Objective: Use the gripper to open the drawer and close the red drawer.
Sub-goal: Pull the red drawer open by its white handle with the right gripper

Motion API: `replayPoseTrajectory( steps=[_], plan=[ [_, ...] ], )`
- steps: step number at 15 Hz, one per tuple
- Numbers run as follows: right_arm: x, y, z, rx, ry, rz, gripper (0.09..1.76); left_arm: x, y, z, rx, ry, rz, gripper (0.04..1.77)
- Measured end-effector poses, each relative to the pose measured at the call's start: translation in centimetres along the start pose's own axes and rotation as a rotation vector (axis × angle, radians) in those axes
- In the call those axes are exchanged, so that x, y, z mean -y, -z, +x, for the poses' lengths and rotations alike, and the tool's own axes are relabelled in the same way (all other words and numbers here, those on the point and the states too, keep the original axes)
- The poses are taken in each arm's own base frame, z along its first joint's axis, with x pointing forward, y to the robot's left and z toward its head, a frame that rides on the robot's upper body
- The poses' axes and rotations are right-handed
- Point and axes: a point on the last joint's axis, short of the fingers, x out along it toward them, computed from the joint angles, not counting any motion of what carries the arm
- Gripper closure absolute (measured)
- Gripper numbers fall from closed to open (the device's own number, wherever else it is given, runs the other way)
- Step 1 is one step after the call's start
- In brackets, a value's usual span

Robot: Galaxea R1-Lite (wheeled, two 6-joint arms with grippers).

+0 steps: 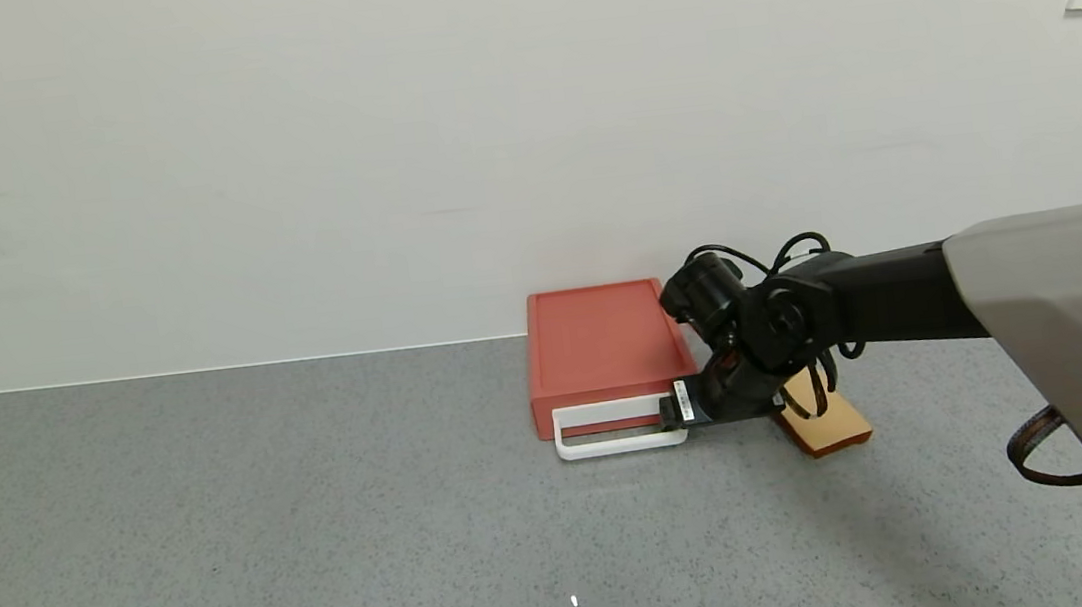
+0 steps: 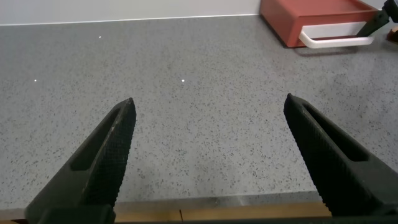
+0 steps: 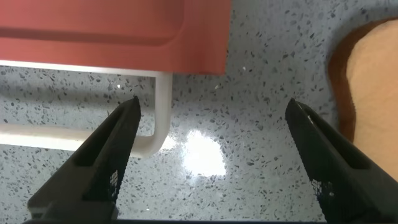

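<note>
Nearest the robot, the left gripper [image 2: 208, 155] hung well above the bare grey table [image 1: 224, 538], well away from the work. Its two dark fingers were spread wide with nothing between them — it looked parked.

Farther out, the right gripper [image 1: 675, 414] was down at the right end of the white handle [image 1: 615, 428]. Its fingers [image 3: 106, 162] were wide open too, holding nothing. In the right wrist view, the corner of the handle sat just inside one finger, while the other finger stood far off, near the tan toast slice [image 1: 827, 424].

The red drawer [image 1: 603, 349] lay flat on the table against the back wall, with its handle pointing toward the robot. The tray looked pushed in, so the pulling-open step seemed not yet done.

To do this step well, the claw could likely stay where it was, with one finger already hooked inside the handle loop. Then it could stay open and pull straight back toward the robot. The box looked light, so a crooked pull might drag the whole thing along.

Some things were hard to see. The arm covered the drawer's front right corner and part of the toast. The tray's seam was too thin to make out.
</note>
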Motion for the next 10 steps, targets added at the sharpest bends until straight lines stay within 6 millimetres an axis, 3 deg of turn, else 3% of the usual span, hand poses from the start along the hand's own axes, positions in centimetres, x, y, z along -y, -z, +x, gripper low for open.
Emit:
replayPoseTrajectory(
  steps=[10],
  plan=[
    [0.19, 0.78, -0.39, -0.115, -0.017, -0.039, 0.14, 0.00, 0.00, 0.00, 0.000, -0.001, 0.000, 0.09]
  ],
)
